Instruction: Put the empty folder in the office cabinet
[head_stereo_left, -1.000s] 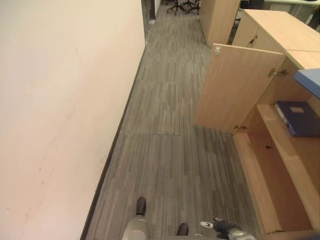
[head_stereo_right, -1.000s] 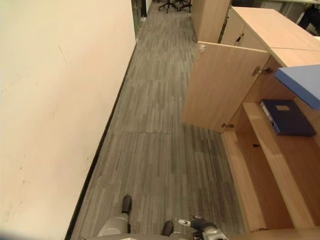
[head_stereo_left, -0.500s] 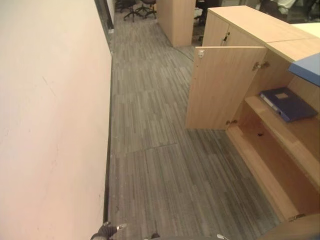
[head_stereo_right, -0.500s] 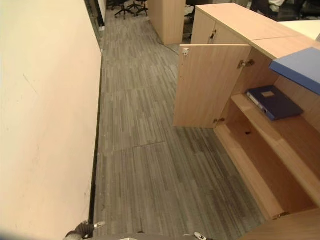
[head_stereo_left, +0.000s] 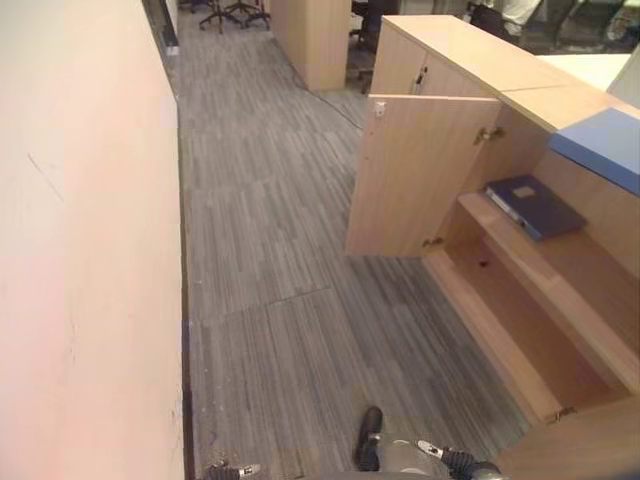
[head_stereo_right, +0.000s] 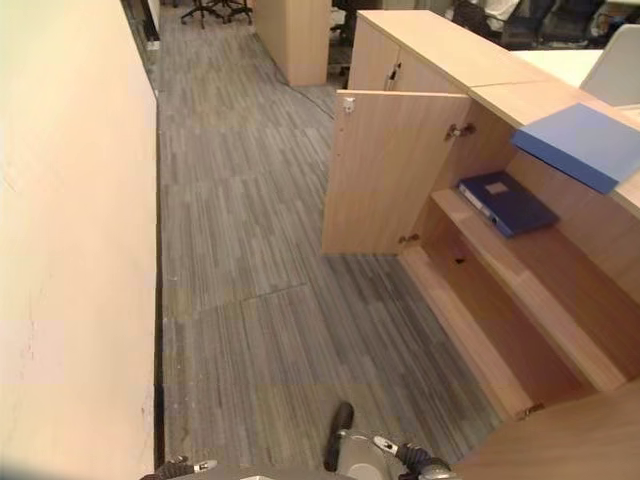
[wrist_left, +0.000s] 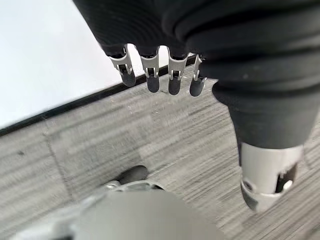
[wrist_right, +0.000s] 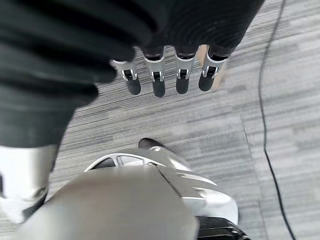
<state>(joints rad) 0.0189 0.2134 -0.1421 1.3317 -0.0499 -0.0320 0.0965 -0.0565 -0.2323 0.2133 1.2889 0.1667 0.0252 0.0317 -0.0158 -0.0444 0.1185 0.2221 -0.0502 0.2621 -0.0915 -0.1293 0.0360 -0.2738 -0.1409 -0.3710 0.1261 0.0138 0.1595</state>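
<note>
A dark blue folder lies flat on the upper shelf of the open wooden office cabinet at the right. A light blue folder rests on the cabinet's top, its edge jutting over the opening. The cabinet door stands swung out into the corridor. My left hand hangs low by the wall at the lower edge, and its fingers are straight and hold nothing. My right hand hangs low near the cabinet's front corner, with straight fingers over the carpet, holding nothing.
A white wall runs along the left of the grey carpeted corridor. A closed cabinet adjoins the open one farther back. Another wooden cabinet and office chairs stand at the far end.
The camera has swung, so the cabinet sits farther into view and more of its inside shows. Both hands now show at the lower edge. The folders have not moved.
</note>
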